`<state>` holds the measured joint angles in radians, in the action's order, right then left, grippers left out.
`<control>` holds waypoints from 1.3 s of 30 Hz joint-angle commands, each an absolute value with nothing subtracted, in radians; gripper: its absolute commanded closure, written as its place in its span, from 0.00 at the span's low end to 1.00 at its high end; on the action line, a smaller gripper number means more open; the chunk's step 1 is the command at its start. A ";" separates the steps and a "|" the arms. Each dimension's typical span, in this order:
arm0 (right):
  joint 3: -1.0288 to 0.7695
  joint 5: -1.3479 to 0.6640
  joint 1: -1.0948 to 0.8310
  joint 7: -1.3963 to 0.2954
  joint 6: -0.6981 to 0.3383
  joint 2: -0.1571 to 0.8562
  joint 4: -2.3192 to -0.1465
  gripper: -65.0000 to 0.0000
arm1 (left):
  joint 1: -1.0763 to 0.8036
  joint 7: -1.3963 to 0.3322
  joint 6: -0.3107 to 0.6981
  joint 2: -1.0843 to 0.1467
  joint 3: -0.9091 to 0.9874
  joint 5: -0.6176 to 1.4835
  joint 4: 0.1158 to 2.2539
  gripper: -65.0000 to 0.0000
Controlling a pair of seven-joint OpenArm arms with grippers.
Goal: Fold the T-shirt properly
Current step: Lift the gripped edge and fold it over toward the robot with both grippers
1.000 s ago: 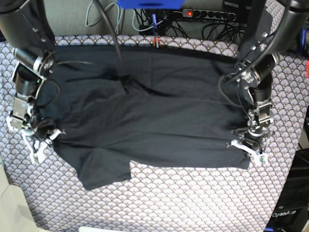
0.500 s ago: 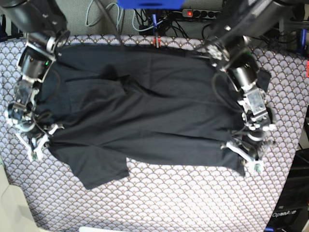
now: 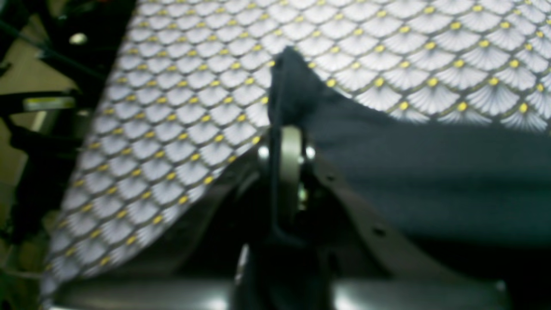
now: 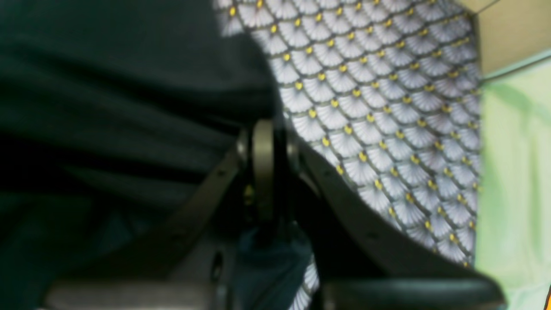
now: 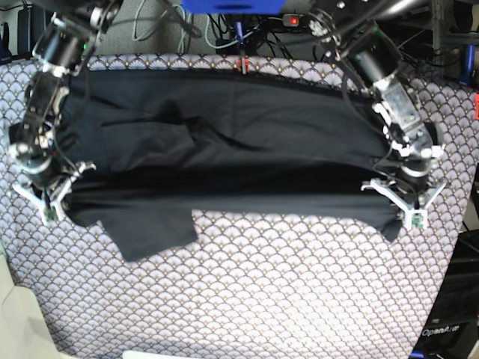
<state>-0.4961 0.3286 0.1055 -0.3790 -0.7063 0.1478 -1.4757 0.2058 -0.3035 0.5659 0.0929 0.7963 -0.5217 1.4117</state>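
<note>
Both grippers, left (image 5: 408,212) at frame right and right (image 5: 46,200) at frame left, clamped the T-shirt (image 5: 232,142) edge I was lifting, which next needed folding across the tablecloth (image 5: 262,299).

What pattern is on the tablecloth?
Grey fan scales with yellow dots on the tablecloth, clearest in the left wrist view.

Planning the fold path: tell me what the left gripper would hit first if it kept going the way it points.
The left gripper, shut on the T-shirt corner, points at the fan-patterned tablecloth. Beyond the pinched cloth, the tablecloth probably comes first, though depth is unclear.
</note>
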 commanded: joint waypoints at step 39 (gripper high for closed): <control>-0.717 0.298 -0.498 0.056 -0.698 -0.133 -1.848 1.00 | -0.061 -0.266 0.556 0.128 0.831 -0.410 1.678 1.00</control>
